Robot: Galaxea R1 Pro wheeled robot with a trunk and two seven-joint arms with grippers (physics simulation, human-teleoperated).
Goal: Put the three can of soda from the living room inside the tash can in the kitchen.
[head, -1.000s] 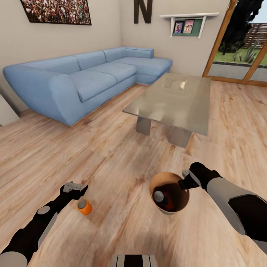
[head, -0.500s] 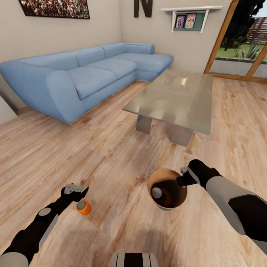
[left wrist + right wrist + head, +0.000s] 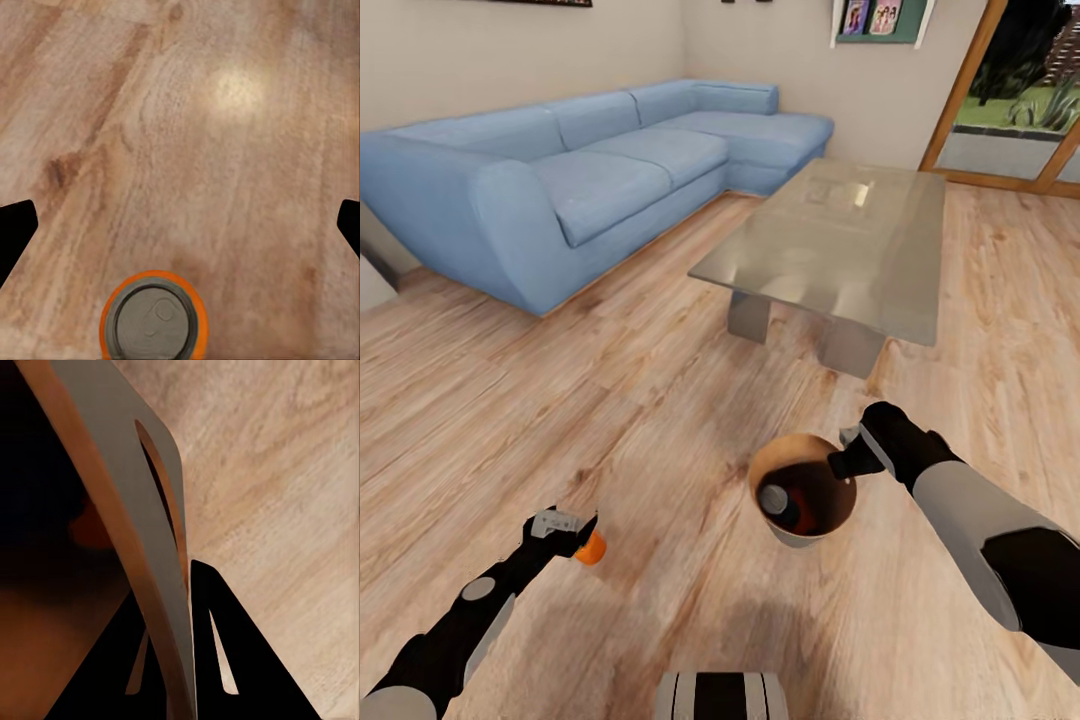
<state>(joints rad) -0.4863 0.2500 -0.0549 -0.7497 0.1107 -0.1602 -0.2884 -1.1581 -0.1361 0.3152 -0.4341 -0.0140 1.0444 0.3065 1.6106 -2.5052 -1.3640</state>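
Note:
An orange can of soda [image 3: 593,547] stands on the wooden floor, and its grey top [image 3: 154,321] shows in the left wrist view. My left gripper [image 3: 565,525] hovers just over it, open, with the fingertips [image 3: 16,231] wide apart and the can nearer the palm than the tips. The tash can [image 3: 802,530] hangs tilted from my right gripper [image 3: 847,458], which is shut on its rim. The grey wall [image 3: 112,487] passes between the dark fingers [image 3: 225,660]. Inside the bin lies a can with a grey top [image 3: 773,497]; a reddish shape beside it is unclear.
A low glass table [image 3: 840,245] stands ahead at centre right, and a long blue corner sofa [image 3: 570,180] runs along the left wall. A glass door to the garden [image 3: 1010,110] is at the far right. Bare wooden floor [image 3: 660,420] surrounds both arms.
The head camera has tilted down, lifting the room in the picture. My left gripper has closed in over the orange can and now partly covers it. The right gripper still holds the bin.

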